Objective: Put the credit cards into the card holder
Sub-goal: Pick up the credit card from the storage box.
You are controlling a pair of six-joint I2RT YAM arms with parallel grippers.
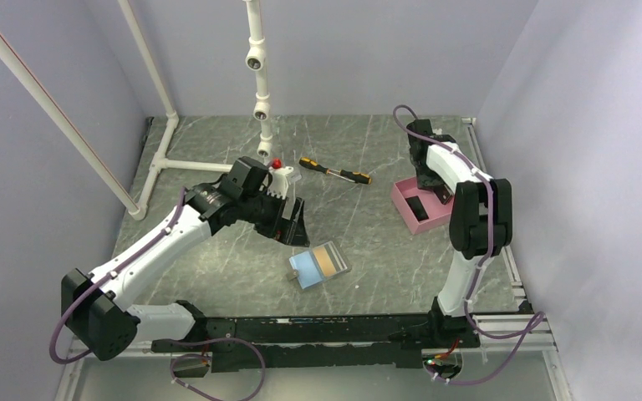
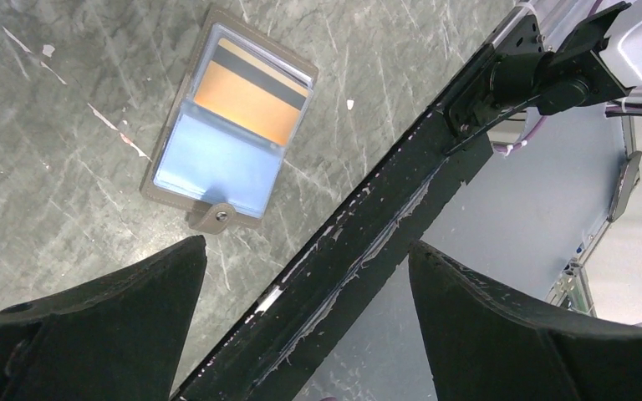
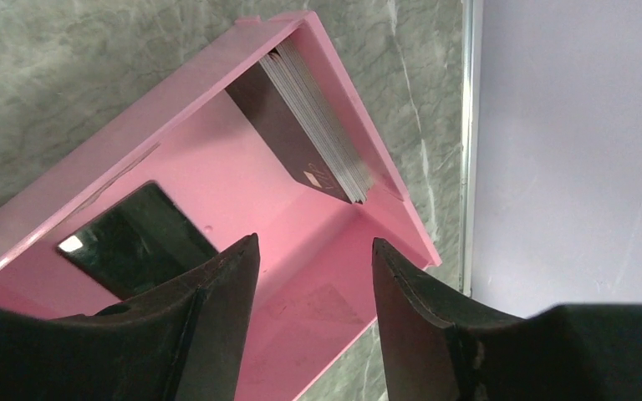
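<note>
Our left gripper (image 2: 305, 244) hangs near the open card holder (image 2: 217, 163), jaws apart. Our right gripper (image 3: 315, 244) hangs far from it, jaws apart.

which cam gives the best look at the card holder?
Left wrist: the card holder lies open, close up, with an orange card in one pocket. Top external shows it whole but small. Right wrist doesn't show it.

Grey marbled table (image 1: 368, 242), open card holder (image 1: 319, 266) near centre, pink tray (image 1: 398, 199) at right, screwdriver (image 1: 334, 170) farther back
</note>
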